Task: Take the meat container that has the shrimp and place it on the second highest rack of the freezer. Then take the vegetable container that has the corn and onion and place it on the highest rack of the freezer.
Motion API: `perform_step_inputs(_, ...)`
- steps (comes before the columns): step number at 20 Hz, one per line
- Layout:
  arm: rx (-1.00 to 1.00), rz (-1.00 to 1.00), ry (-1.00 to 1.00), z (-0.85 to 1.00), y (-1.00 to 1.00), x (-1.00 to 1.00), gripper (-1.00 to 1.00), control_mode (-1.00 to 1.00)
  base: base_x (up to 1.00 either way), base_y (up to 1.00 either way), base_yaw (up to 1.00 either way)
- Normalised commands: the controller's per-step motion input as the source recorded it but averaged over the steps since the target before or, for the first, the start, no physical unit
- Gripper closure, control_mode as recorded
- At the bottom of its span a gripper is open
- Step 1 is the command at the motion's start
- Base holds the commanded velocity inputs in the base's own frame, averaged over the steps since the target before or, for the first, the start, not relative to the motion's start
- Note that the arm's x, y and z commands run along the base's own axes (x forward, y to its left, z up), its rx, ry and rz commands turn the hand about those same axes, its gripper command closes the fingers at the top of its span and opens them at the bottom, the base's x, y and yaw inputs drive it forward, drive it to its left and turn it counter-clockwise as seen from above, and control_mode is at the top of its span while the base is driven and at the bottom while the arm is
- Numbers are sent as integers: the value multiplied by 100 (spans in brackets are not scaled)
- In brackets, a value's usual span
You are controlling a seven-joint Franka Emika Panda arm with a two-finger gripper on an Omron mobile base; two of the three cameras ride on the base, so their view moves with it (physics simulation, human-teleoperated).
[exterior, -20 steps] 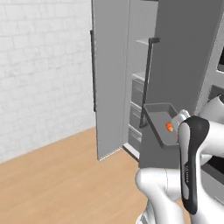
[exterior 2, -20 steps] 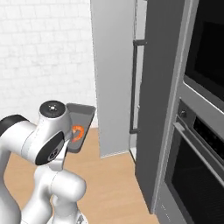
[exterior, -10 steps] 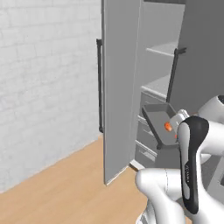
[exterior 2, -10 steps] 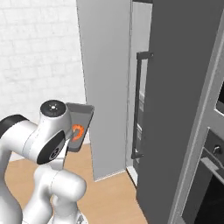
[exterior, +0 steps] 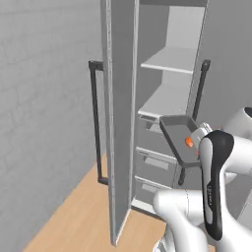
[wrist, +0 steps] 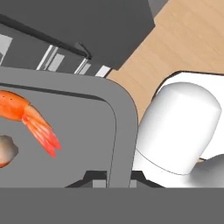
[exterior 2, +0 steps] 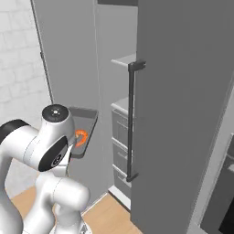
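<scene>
Gripper (wrist: pixel 114 177): closed on the near rim of the tray (wrist: pixel 87 122), its tips just showing either side of the rim at the bottom of the hand view; tray carried level, off the floor (exterior: pixel 83 216).

Tray (exterior: pixel 178 138), grey, shallow: extends forward from the gripper toward the open freezer (exterior: pixel 162 98).

Shrimp (wrist: pixel 30 118), orange, curled: lies on the tray floor, ahead and to one side of the gripper; also seen at (exterior 2: pixel 81 137). A small brownish piece (wrist: pixel 6 151) beside it is the other end of the same shrimp, partly cropped.

Freezer: doors open, dark bar handle (exterior 2: pixel 131 121); white shelves (exterior: pixel 167 61) above the tray, grey drawers (exterior: pixel 157 162) beyond it.
</scene>
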Motion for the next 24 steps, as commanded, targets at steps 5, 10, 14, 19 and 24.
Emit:
perform_step_inputs(5, 0, 0, 0, 0, 0, 0, 100, 100, 42, 62, -46)
perform_step_inputs(10, 0, 0, 0, 0, 0, 0, 100, 100, 6, -6, -32)
perform_step_inputs(14, 0, 0, 0, 0, 0, 0, 100, 100, 41, -3, -10)
perform_step_inputs(19, 0, 0, 0, 0, 0, 0, 100, 100, 52, -16, 0)
perform_step_inputs(24, 0, 0, 0, 0, 0, 0, 100, 100, 26, 44, -5)
